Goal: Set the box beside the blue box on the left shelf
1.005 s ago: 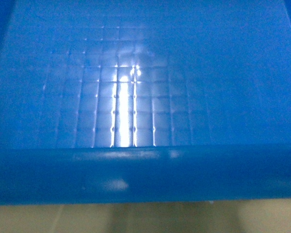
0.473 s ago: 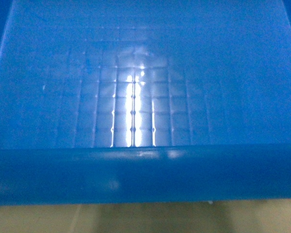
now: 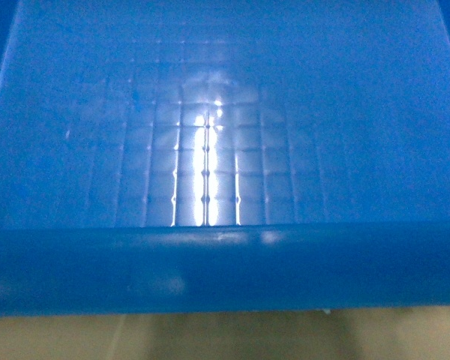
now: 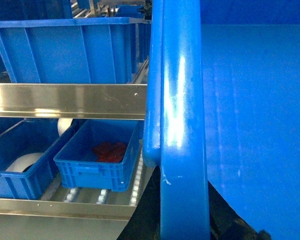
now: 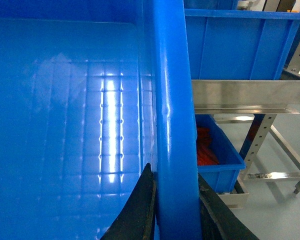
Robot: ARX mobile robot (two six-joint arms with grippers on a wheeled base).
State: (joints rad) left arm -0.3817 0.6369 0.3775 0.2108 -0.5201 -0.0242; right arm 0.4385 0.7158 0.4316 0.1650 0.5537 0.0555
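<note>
The box [image 3: 210, 165], a large open blue crate with a grid floor, fills the head view, its thick near rim [image 3: 225, 262] running across the bottom. My left gripper [image 4: 184, 215] is shut on the box's left rim [image 4: 180, 100], a black finger on each side. My right gripper [image 5: 175, 210] is shut on the right rim [image 5: 170, 100] in the same way. The box hangs in the air between them. A large blue box [image 4: 75, 50] stands on the shelf's upper level, to the left and ahead in the left wrist view.
A steel shelf rail [image 4: 65, 100] runs under that blue box. Below it, on rollers, sit a small blue bin with red things [image 4: 97, 160] and a bin with a white roll [image 4: 20, 165]. On the right stand another blue box [image 5: 235, 47] and steel legs [image 5: 260, 135] on a pale floor.
The glare on the box's floor has drifted slightly right. The box stays in both grippers and has barely moved in the head view.
</note>
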